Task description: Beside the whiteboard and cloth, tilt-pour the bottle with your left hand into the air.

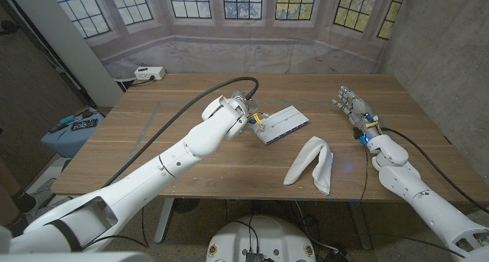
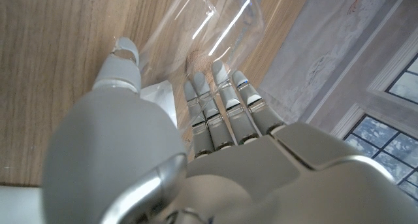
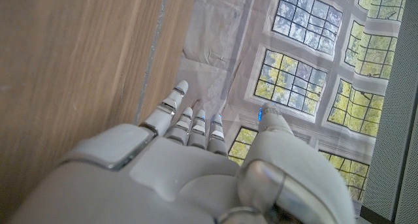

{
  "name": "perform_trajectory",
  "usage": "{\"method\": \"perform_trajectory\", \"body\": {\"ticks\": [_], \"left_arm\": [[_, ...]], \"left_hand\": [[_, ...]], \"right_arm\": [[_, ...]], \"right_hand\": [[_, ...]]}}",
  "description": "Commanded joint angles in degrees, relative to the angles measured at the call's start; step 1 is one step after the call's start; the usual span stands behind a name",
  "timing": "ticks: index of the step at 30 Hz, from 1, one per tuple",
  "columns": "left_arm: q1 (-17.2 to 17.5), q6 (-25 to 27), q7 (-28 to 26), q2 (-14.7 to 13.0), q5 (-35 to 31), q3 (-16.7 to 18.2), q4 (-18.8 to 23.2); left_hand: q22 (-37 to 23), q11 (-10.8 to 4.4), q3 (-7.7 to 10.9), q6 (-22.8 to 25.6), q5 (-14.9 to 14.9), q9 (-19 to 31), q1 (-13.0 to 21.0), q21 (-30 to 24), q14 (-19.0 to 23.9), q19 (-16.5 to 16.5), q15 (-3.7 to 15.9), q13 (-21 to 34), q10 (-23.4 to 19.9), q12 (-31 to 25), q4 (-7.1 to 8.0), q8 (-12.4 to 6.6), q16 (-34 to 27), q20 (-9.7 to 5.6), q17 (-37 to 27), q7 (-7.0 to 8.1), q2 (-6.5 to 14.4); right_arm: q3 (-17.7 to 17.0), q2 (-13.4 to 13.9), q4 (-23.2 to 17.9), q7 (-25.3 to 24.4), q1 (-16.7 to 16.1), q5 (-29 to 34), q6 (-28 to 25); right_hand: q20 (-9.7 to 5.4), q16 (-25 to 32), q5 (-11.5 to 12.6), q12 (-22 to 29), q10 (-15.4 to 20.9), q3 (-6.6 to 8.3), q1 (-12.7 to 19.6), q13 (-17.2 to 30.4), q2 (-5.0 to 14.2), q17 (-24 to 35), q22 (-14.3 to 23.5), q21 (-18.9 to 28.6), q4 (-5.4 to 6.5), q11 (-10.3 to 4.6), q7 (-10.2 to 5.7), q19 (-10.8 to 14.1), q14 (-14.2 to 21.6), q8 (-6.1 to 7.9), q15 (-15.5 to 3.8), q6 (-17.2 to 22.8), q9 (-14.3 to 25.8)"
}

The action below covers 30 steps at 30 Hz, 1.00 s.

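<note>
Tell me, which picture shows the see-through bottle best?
The left wrist view: the clear bottle sits close up, with the left hand wrapped around it. In the head view the left hand covers the bottle almost completely. The right wrist view looks elsewhere.

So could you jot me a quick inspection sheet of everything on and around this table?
Surface: wooden table, bare wood.
Job's things: clear bottle held by left hand; whiteboard beside it; white cloth nearer the front.
Clutter: a few things on a blue surface left of the table.
Hands: left grips bottle; right hand holds nothing, fingers apart.
Cables: black cable along left arm.
Surroundings: window backdrop; power strip on the table's back left corner.
</note>
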<state>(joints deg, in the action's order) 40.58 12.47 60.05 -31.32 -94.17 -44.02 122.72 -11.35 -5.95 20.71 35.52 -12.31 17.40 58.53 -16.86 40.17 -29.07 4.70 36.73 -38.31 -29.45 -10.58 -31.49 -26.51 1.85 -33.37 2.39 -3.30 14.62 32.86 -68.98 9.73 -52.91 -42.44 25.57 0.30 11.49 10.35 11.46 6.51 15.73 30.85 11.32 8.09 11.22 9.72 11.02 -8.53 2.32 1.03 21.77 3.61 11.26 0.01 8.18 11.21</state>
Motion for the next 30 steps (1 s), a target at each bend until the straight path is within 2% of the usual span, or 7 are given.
{"method": "perform_trajectory", "body": {"ticks": [1,12,20,23,30], "left_arm": [[6.42,6.94,-2.53,1.28,-1.11,3.88,3.74],[11.07,11.69,-7.48,3.47,-1.13,6.84,5.18],[15.77,15.07,-14.8,3.82,1.01,8.95,6.25],[16.69,16.19,-15.76,4.44,2.21,9.62,6.42],[19.6,18.91,-22.47,4.86,5.49,10.9,6.56]], "left_hand": [[-0.19,-3.33,1.53,9.45,-0.52,0.35,6.81,-0.47,4.78,-0.39,4.37,5.17,-3.97,-0.3,1.33,-8.04,-0.53,0.12,-0.23,-1.84,9.51],[-0.22,-3.1,1.39,9.36,-0.55,0.21,6.67,-0.45,4.77,-0.3,4.12,5.21,-3.68,-0.03,1.33,-8.03,-0.46,0.3,-0.34,-1.92,9.2],[-0.25,-3.21,1.35,9.29,-0.65,0.09,6.76,-0.42,4.77,-0.2,4.04,5.17,-3.65,0.18,1.31,-8.02,-0.55,0.31,-0.59,-2.16,9.17],[-0.26,-3.25,1.39,9.31,-0.73,0.02,6.56,-0.43,4.83,-0.23,4.08,5.03,-3.75,0.29,1.41,-8.02,-0.29,0.32,-0.36,-2.12,9.08],[-0.26,-3.19,1.38,9.38,-0.83,-0.12,6.26,-0.45,4.87,-0.29,4.13,4.74,-3.93,0.56,1.48,-8.04,0.04,0.26,-0.13,-1.75,8.85]], "right_arm": [[0.44,0.68,0.25,0.61,1.24,0.32,-1.35],[0.93,0.78,0.9,1.18,2.33,0.47,-2.28],[1.08,0.33,1.4,1.28,2.32,0.32,-2.15],[1.26,0.27,1.37,1.24,2.37,0.47,-2.21],[1.46,0.28,1.04,0.79,2.2,0.77,-2.4]], "right_hand": [[-0.04,0.35,0.28,0.09,0.42,0.13,0.52,0.28,-0.19,0.07,0.09,0.02,0.12,-0.23,0.11,0.22,0.45,0.21,-0.05,0.41,0.1],[0.11,0.36,0.29,0.11,0.47,0.12,0.53,0.27,-0.21,0.07,0.09,0.06,0.11,-0.01,0.22,0.34,0.5,0.22,0.05,0.41,0.1],[-0.16,0.35,0.28,0.1,0.44,0.11,0.52,0.28,-0.18,0.08,0.09,0.03,0.13,-0.36,0.07,0.3,0.47,0.24,-0.12,0.47,0.1],[-0.12,0.36,0.28,0.11,0.46,0.1,0.51,0.28,-0.18,0.08,0.09,0.06,0.14,-0.3,0.14,0.36,0.49,0.24,-0.06,0.49,0.1],[-0.15,0.37,0.28,0.1,0.45,0.1,0.51,0.28,-0.15,0.09,0.09,0.05,0.14,-0.22,0.14,0.37,0.5,0.24,-0.11,0.48,0.11]]}}
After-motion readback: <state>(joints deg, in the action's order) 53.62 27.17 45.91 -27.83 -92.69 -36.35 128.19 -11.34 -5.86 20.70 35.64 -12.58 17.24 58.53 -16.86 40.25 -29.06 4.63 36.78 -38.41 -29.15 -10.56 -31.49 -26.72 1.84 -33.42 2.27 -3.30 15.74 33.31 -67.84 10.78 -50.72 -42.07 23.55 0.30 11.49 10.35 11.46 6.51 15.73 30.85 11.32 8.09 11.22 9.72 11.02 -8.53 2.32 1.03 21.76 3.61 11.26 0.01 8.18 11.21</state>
